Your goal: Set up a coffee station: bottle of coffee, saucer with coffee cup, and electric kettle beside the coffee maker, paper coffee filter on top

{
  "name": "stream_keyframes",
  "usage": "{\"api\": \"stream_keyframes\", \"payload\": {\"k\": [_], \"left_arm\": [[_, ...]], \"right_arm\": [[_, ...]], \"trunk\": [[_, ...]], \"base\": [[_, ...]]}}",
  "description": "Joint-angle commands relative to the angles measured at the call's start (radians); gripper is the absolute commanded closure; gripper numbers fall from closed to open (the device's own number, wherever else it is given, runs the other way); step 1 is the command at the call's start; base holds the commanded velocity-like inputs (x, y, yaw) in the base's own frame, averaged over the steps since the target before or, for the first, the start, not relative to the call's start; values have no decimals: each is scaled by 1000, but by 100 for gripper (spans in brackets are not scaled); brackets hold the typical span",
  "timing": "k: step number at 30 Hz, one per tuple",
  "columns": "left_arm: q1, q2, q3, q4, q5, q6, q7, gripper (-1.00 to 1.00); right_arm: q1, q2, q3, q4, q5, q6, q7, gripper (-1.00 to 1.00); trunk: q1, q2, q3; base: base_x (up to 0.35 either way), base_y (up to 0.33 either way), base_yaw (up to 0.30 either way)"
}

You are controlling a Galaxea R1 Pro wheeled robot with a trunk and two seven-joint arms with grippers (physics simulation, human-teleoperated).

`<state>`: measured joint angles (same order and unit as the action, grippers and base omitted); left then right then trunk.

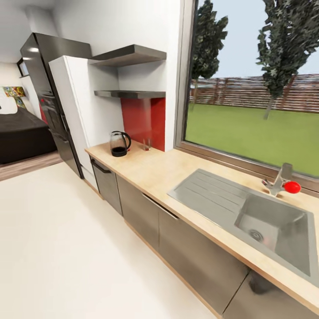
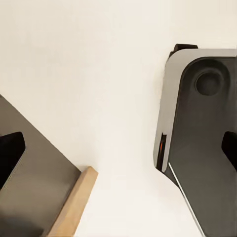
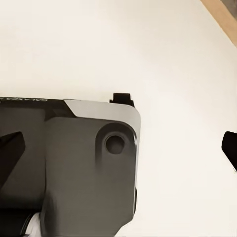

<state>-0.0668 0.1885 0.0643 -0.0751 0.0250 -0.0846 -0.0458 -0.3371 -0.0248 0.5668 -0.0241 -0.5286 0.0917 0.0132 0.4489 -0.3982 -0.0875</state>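
Note:
The electric kettle (image 1: 119,144), clear glass with a black base and handle, stands upright on the wooden countertop (image 1: 159,170) near its far left end. A small clear glass item (image 1: 146,145) stands beside it against the red backsplash. Two dark wall shelves (image 1: 130,94) hang above that corner, and I make out nothing on them. My left gripper (image 2: 118,153) is open over the pale floor, beside the robot's base (image 2: 207,148). My right gripper (image 3: 118,148) is open too, above the base and the floor, with nothing between its fingers.
A steel sink (image 1: 274,226) with a drainboard and a red-knobbed faucet (image 1: 280,179) takes up the counter's right part under a large window. Grey cabinets (image 1: 177,239) run below. A tall white cabinet and a dark fridge (image 1: 48,102) stand at the counter's left end.

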Motion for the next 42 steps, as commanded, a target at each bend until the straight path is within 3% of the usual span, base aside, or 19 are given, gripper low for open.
{"api": "stream_keyframes", "payload": {"k": [1,9,15,33,42], "left_arm": [[-1,0,6,1,3,-3,-5,-100],[-1,0,5,1,1,-3,-5,-100],[-1,0,4,0,0,-3,-5,-100],[-1,0,6,1,1,-3,-5,-100],[-1,0,6,1,1,-3,-5,-100]], "right_arm": [[0,-1,8,-2,-9,5,1,-100],[0,1,9,-4,-8,4,0,-100],[0,-1,9,-4,-3,-65,1,-100],[0,-1,8,-2,-4,-70,-1,-100],[0,-1,8,-2,-5,-70,-1,-100]], "trunk": [[1,-2,-1],[1,-2,3],[1,-2,4],[1,-2,4],[1,-2,15]], "base": [[298,174,202],[299,179,94],[302,155,3],[293,195,0],[276,240,54]]}}
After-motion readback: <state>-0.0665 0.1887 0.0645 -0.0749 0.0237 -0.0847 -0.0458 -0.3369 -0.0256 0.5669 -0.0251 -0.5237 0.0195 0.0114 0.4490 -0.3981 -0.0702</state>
